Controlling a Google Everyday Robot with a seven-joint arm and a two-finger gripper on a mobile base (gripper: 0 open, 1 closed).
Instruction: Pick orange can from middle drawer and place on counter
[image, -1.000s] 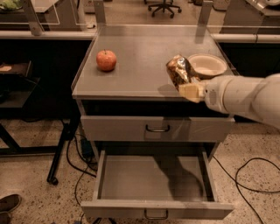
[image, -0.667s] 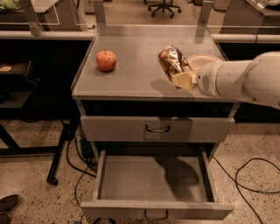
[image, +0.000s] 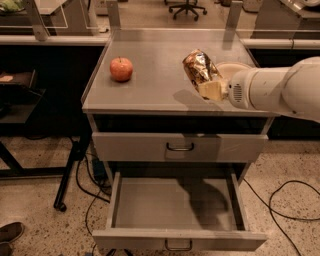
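Note:
The orange can (image: 198, 67), shiny and mottled orange-brown and gold, is held tilted over the right part of the counter (image: 155, 75). My gripper (image: 209, 86) reaches in from the right on the white arm and is shut on the can's lower end. The can does not touch the counter. The middle drawer (image: 175, 207) stands pulled open below with nothing on its grey floor.
A red-orange apple (image: 121, 68) sits on the counter's left part. A pale bowl (image: 231, 69) sits at the right, just behind my gripper. A closed drawer front (image: 180, 146) is above the open one. Cables lie on the floor; a shoe shows at bottom left.
My gripper has raised the can a little over the counter. The apple and drawers have not moved.

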